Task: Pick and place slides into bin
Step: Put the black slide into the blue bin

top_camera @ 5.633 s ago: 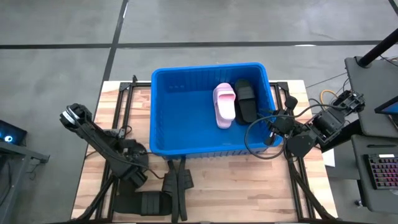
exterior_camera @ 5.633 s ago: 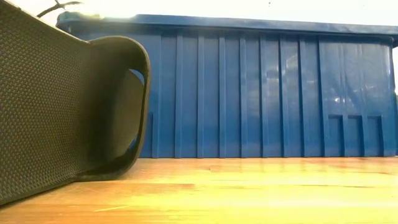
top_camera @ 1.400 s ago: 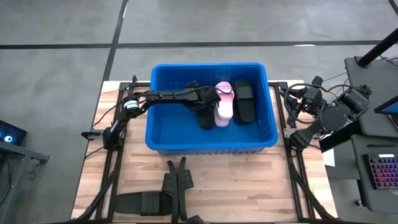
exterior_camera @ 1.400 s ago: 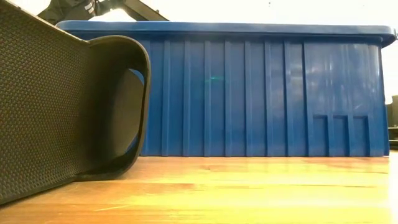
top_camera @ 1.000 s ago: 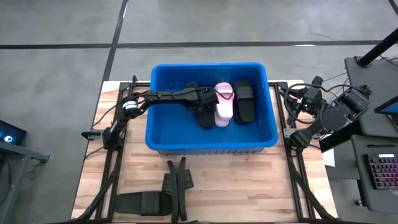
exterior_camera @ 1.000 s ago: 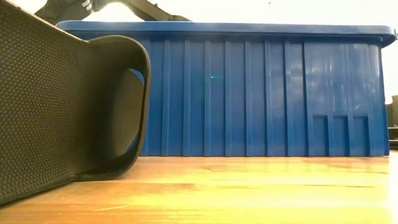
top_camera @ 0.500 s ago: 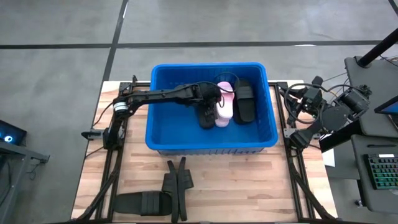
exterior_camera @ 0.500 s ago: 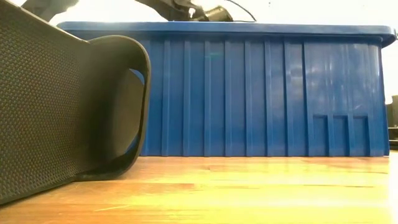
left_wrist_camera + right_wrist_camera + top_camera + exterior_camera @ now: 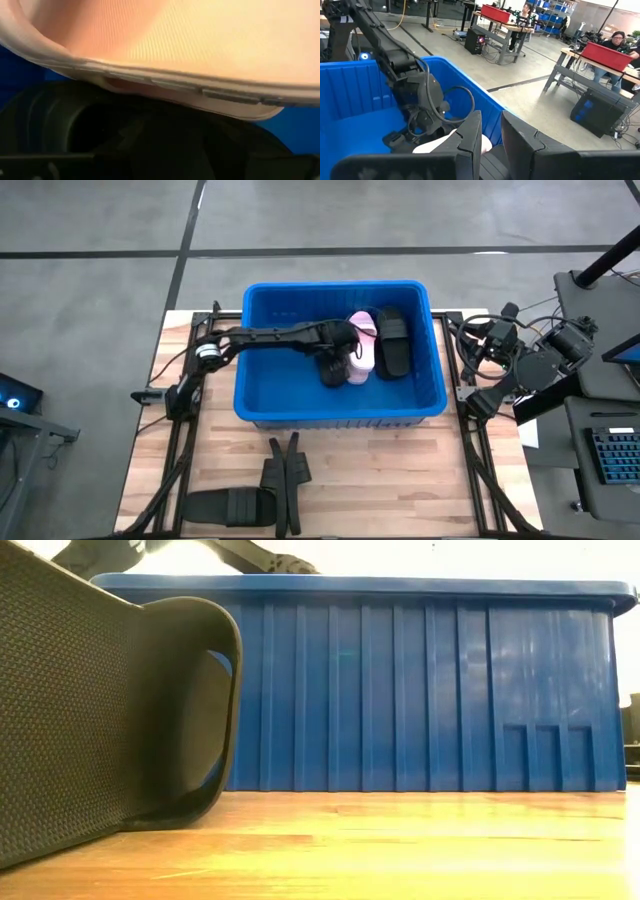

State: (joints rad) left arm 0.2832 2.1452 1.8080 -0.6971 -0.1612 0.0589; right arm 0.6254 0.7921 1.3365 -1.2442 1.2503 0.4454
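The wooden table fills the lower half of the high view, and the blue bin sits at centre frame, on the table's far half. In the low view its ribbed wall spans nearly the whole width.

The left arm reaches in from the left edge of the bin, and the left hand hangs over the middle of the bin, right above the slides. Whether its fingers are open or closed cannot be told from here; its wrist view shows only the pink slides pressed close above a black one.

The right arm waits at the right of the frame, off the table's edge, its right hand a little parted with nothing in it.

Inside the bin, slides lie side by side: two black slides, one on the other, to the right, two pink slides, one on the other, in the middle, another black slide touching them on the left.

At bottom left of the high view, one more black slide lies flat on the table beside two black slides standing on their edges. One of them looms at the left of the low view.
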